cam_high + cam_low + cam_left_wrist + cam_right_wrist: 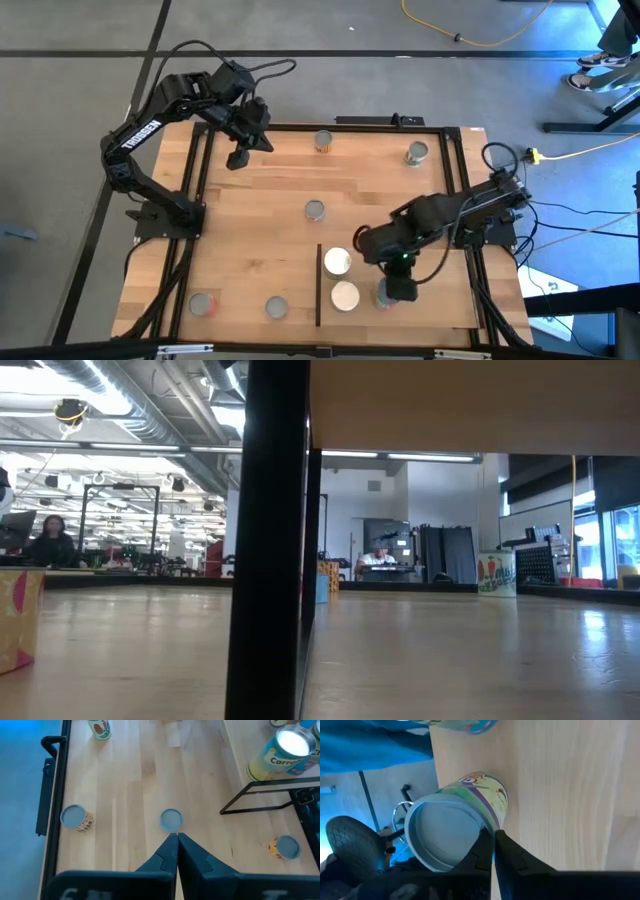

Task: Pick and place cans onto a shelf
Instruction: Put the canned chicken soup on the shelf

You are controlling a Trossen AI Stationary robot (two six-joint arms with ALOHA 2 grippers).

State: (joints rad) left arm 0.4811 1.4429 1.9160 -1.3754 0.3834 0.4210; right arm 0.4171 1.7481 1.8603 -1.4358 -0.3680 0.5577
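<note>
My right gripper [392,288] hangs over the near right part of the shelf [430,285], a light-wood board with a dark strip [318,285] along its left edge. It is shut on a can [470,810] with a green and purple label. Two white-topped cans [337,262] [345,296] stand on the shelf beside it. Several more cans stand on the tabletop, one at its middle [315,210]. My left gripper [238,160] is shut and holds nothing, raised over the table's far left part. In its wrist view the fingertips [176,836] point toward the middle can [171,819]. My right gripper pinches the can's top rim [485,826] between its two fingertips, at the side of the rim nearest the wrist. The fingers slant down from above. The can is tilted, its bottom swung away from the fingers. Whether its base touches the shelf I cannot tell.
Loose cans stand at the far edge [323,141] [417,153] and near the front left [203,304] [277,308]. A black frame [200,200] rims the tabletop. In the low view a dark upright [265,540] blocks the middle and a yellow can [15,620] shows at the left.
</note>
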